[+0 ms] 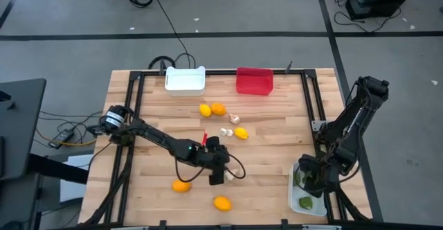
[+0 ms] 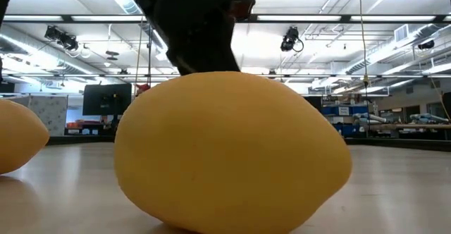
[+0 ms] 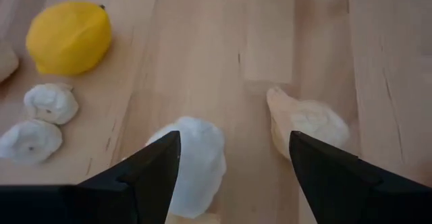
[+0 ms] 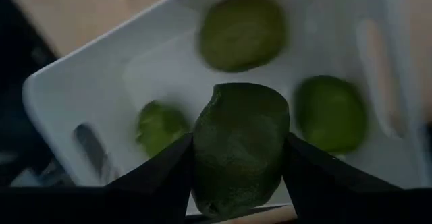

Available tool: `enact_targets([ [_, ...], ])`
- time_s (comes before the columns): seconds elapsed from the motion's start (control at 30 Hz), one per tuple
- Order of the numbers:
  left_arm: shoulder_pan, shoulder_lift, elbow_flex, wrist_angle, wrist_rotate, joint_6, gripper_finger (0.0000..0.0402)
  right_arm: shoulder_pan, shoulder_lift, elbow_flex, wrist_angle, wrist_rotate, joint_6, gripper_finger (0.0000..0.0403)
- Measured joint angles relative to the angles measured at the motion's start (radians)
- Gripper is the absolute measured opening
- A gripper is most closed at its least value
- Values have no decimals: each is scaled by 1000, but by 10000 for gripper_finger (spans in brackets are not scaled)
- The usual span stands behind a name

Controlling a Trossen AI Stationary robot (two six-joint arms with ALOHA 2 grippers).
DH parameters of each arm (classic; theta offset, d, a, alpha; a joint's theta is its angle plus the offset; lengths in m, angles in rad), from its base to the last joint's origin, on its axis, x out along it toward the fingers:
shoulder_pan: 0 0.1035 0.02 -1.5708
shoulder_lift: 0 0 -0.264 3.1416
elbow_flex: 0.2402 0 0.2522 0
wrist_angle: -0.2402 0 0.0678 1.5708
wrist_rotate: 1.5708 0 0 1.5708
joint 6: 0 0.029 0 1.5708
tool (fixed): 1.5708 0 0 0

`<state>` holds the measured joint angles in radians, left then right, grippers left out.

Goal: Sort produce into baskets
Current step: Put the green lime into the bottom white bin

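Your table (image 1: 277, 154) holds three baskets: a white one (image 1: 185, 80) and a red one (image 1: 254, 80) side by side at the far edge, about 12 o'clock from centre, and a second white one (image 1: 306, 188) at the near right corner, about 4 o'clock. Citrus, counted from above: five pieces, namely two touching (image 1: 212, 109) just below the far baskets, one yellow (image 1: 241, 134) near centre, and two orange (image 1: 181, 185) (image 1: 221, 203) at about 7 and 6 o'clock. The last fills the low view (image 2: 232, 153), long axis lying across that view. Garlic bulbs: you can count about five, three small ones (image 1: 227, 131) beside the yellow citrus and two under the left gripper (image 1: 220, 174), one bulb (image 3: 196, 160) between its spread, empty fingers (image 3: 152, 173) and one (image 3: 307, 126) just outside the other finger, its pointed end turned toward the other bulb. Green fruits: four in the right wrist view, three lying in the corner basket (image 4: 81, 82) and one (image 4: 239, 146) clamped between the right gripper (image 1: 309, 177) fingers, long axis running along them, directly over that basket. A red marking (image 1: 204, 137) lies at 11 o'clock from the left gripper; its arm crosses the table's left half.
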<state>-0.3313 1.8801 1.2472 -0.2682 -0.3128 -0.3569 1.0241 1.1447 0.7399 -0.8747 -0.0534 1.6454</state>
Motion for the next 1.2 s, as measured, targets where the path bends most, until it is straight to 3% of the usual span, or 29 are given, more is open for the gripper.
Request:
enact_targets([
  [0.37, -4, 0, 0, 39, -1, -13, 282, -3, 29, 0, 52, -72, -49, 233],
  [0.53, 1, 0, 0, 38, -7, -12, 282, -3, 29, 0, 82, -15, -56, 233],
  [0.8, 3, 0, 0, 38, -9, -12, 282, -4, 29, 0, 147, -7, -199, 235],
  [1.07, 3, 0, 0, 37, -9, -13, 282, -5, 29, 0, 145, 10, -209, 234],
  [1.2, 3, 0, 0, 38, -9, -14, 282, -3, 29, 0, 174, 65, -310, 234],
])
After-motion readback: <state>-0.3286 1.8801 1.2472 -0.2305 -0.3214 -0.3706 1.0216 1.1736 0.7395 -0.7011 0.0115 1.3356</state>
